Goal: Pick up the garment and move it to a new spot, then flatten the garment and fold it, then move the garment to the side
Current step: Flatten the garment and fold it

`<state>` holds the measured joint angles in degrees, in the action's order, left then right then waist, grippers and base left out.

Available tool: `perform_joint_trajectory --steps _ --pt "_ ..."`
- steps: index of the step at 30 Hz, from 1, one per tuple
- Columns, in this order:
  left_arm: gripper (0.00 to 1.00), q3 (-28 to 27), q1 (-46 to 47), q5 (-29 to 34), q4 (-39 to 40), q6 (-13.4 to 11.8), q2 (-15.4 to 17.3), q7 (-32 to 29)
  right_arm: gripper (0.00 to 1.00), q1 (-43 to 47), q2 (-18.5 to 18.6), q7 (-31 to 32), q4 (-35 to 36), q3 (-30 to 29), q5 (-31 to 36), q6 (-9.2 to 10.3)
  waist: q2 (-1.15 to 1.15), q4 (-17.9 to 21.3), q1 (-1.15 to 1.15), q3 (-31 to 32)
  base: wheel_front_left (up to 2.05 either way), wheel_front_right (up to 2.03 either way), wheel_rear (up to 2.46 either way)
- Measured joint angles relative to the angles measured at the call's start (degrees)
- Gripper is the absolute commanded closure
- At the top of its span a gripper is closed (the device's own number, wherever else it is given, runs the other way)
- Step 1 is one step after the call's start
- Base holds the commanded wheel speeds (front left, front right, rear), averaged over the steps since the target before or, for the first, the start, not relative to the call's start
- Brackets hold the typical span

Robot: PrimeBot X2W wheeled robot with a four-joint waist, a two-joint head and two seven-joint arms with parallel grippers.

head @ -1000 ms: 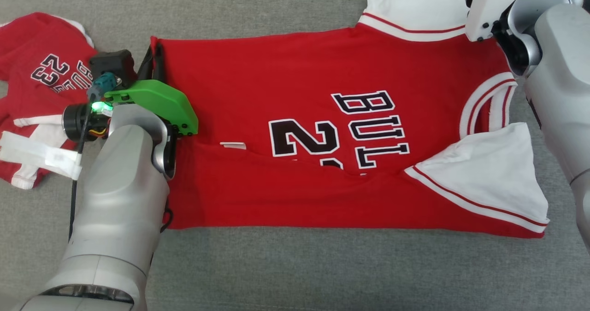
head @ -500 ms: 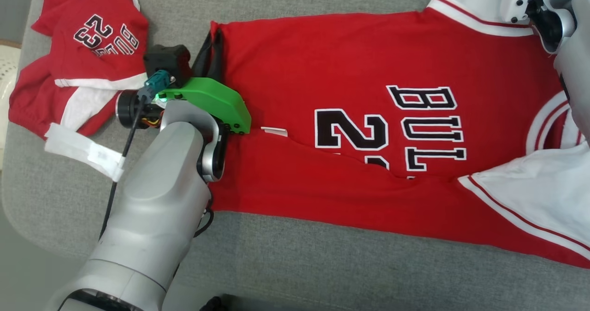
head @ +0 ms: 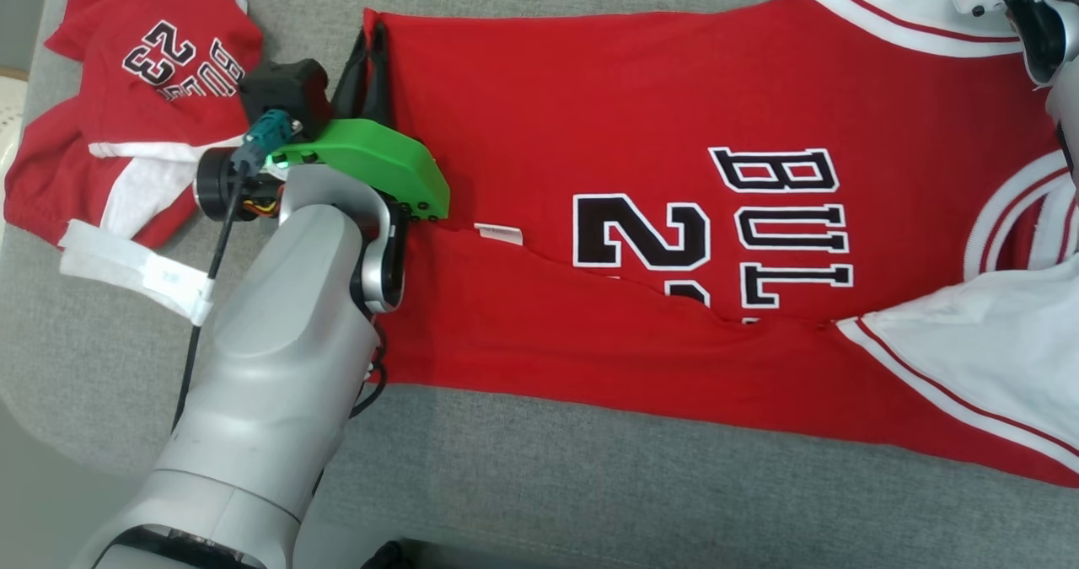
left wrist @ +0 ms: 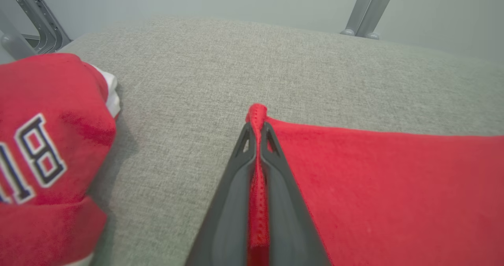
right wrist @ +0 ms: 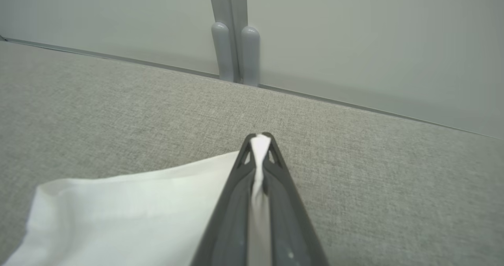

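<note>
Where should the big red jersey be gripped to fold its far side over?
Pinch the jersey at its far edge's two ends: the red hem corner and the white sleeve. It lies flat on the cushion, so come in low from the near side, skimming the fabric. The left pincer and right pincer are shut there.

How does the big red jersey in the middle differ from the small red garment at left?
The big red jersey lies spread out; the small red garment lies bunched. The left gripper and right gripper pinch the big one; the small one lies free. Both show black lettering.
</note>
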<state>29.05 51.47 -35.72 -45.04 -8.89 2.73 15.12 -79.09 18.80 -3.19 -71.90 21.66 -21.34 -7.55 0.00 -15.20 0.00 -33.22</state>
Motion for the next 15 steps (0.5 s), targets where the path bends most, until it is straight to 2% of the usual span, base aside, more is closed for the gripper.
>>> perform_joint_trajectory --steps 5,10,15 --pt "1.00 -4.41 -0.78 4.38 0.68 0.81 0.26 0.00 1.00 0.24 -1.43 -6.65 -0.32 -3.00 -1.68 0.01 0.00 1.77 0.00 2.16 0.00 0.00 0.00" --pt "1.00 -7.68 -2.16 7.40 0.19 2.11 1.68 0.00 1.00 3.28 -3.28 -9.68 1.35 -2.63 -3.20 0.00 0.00 4.53 0.00 4.39 0.00 0.00 0.00" --pt "1.00 -11.34 -4.18 10.18 0.10 3.34 2.90 0.01 1.00 8.16 -3.16 -11.38 7.19 -2.21 -7.10 0.00 0.00 8.22 0.00 7.46 0.00 0.00 0.00"
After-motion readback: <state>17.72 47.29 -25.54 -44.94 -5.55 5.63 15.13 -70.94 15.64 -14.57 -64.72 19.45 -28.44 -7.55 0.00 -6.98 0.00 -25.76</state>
